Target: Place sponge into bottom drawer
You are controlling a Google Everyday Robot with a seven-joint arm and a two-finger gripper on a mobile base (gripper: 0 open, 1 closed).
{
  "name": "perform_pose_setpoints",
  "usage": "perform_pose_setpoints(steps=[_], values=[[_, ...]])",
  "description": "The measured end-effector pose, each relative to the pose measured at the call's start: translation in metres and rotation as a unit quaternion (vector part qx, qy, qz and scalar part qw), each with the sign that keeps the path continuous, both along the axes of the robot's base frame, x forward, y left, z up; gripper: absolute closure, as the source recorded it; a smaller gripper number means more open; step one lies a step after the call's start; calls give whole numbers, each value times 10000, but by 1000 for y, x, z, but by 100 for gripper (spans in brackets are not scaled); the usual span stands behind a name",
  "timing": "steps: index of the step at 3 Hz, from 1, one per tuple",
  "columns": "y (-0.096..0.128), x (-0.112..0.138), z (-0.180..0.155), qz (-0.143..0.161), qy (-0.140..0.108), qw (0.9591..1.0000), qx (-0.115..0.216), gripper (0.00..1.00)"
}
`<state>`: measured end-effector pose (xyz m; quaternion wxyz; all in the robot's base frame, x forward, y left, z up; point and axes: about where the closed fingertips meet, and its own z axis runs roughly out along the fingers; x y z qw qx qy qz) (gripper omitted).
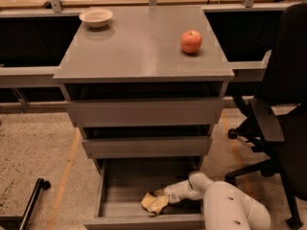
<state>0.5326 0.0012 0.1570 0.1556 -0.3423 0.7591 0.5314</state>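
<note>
1. Bowl (96,17): stands on the cabinet top (144,51), high above the gripper and to its left. It has no part in the task and is well apart from the work.

2. Bottom drawer (139,221): pulled out toward the camera and open beneath the two higher drawers, which are in or nearly in. This gives access from above and from the right. The gripper is inside it, low over the floor.

3. Sponge (147,202): lies inside the bottom drawer, toward the front, immediately left of the gripper and in contact with it. It appears to rest on or very near the drawer floor.

4. Gripper (162,200): reaches leftward into the drawer at a shallow angle, judged to keep the sponge low for a short drop. It is open, not clamped on the sponge but merely against it.

5. Apple (191,41): on the cabinet top, far above the gripper and slightly right. Not involved.

6. Arm (230,210): enters from the gripper's right, past the drawer's right wall.

7. Assessment: placement looks nearly complete; the sponge is released, withdrawal is not yet confirmed.
</note>
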Motion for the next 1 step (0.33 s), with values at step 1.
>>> perform_pose_setpoints(steps=[1], values=[[0, 0, 0, 0, 1, 10000, 0, 0]])
